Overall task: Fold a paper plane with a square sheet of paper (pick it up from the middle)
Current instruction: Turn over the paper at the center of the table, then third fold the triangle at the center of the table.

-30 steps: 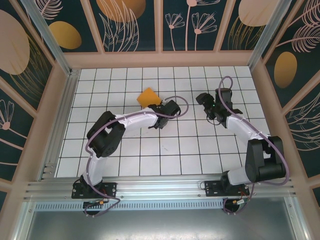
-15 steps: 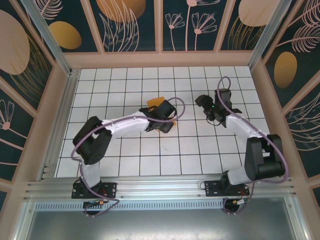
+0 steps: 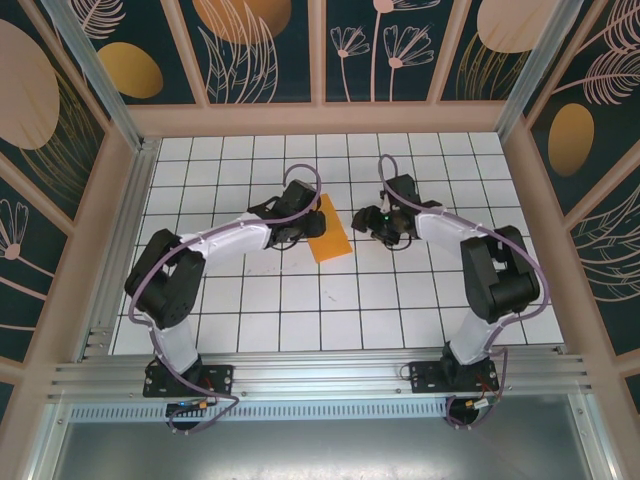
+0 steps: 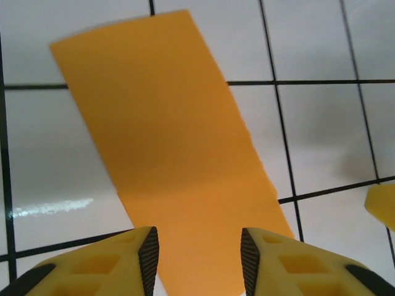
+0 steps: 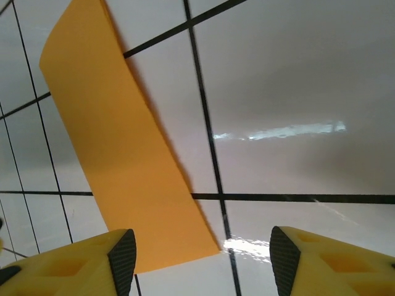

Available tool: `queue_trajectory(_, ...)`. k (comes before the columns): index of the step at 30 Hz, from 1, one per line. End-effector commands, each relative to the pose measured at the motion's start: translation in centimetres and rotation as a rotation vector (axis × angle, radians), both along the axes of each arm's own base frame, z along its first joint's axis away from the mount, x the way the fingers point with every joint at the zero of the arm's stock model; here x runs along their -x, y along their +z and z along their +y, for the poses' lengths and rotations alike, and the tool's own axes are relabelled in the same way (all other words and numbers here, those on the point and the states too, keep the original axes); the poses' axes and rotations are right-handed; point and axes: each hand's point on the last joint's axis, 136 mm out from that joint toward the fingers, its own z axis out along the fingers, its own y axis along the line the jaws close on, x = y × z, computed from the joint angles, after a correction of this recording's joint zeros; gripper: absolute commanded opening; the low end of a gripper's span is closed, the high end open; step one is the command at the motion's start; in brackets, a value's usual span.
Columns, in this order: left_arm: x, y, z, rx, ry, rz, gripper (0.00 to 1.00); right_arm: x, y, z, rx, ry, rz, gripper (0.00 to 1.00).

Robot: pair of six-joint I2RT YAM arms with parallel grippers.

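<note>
Orange paper (image 3: 331,236); left end effector (image 4: 199,250) open over it; right end effector (image 5: 200,246) open, empty

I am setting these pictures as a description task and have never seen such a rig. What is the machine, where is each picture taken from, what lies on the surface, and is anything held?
Two white robot arms are bolted at the near edge of a white table with black grid lines, each ending in a two-finger gripper. The overhead picture comes from a fixed camera above and behind them: left arm on the left, right arm on the right. The other two come from wrist cameras, each showing its own yellow fingers at the bottom. On the table lies a thin bright-orange sheet of paper, an oblong here. The left gripper stands over one end of it, the right gripper close beside it. Both sets of jaws stand apart; nothing appears held.
</note>
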Motion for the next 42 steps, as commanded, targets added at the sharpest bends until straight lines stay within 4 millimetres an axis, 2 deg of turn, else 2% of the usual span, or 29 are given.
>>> queue_trajectory(1,-1.6,-0.1,0.4,0.076,0.110,0.015,0.41,-0.3,-0.8,2.2,0.028,0.118,0.008,0.60)
queue_trajectory(4,-2.0,-0.4,1.1,0.094,0.143,0.032,0.44,-0.7,-1.7,3.5,0.046,0.153,0.025,0.59)
queue_trajectory(8,-1.8,-0.8,2.2,0.103,0.181,0.044,0.47,0.0,-2.7,4.4,0.098,0.178,0.058,0.59)
queue_trajectory(14,-1.9,-1.1,3.8,0.127,0.231,0.055,0.49,2.4,-4.5,4.2,0.213,0.177,0.131,0.57)
queue_trajectory(15,-1.9,-1.1,3.9,0.129,0.236,0.055,0.50,3.3,-4.6,5.0,0.225,0.197,0.137,0.56)
queue_trajectory(19,-1.7,-1.1,4.1,0.138,0.236,0.060,0.51,5.4,-4.4,7.2,0.195,0.243,0.162,0.55)
queue_trajectory(21,-1.5,-1.2,4.2,0.140,0.232,0.066,0.51,6.2,-3.5,9.0,0.108,0.281,0.156,0.55)
queue_trajectory(23,-1.1,-1.4,4.3,0.141,0.222,0.074,0.51,6.2,-2.5,9.9,0.045,0.276,0.142,0.55)
queue_trajectory(25,-0.6,-1.4,4.1,0.152,0.205,0.080,0.47,5.2,-1.3,9.8,0.014,0.237,0.097,0.55)
queue_trajectory(30,0.3,-1.4,2.8,0.200,0.116,0.105,0.37,3.3,0.4,7.7,-0.047,0.131,0.040,0.56)
queue_trajectory(32,0.3,-1.7,2.4,0.204,0.093,0.117,0.33,3.0,0.4,7.0,-0.054,0.105,0.041,0.57)
queue_trajectory(37,0.4,-3.6,2.2,0.168,0.089,0.171,0.29,3.7,0.3,7.2,-0.099,0.107,0.049,0.62)
queue_trajectory(38,0.4,-4.1,2.2,0.157,0.093,0.183,0.28,3.1,0.2,6.3,-0.102,0.076,0.050,0.64)
queue_trajectory(42,0.5,-5.8,2.6,0.122,0.114,0.225,0.25,2.9,-0.2,5.8,-0.119,0.049,0.060,0.65)
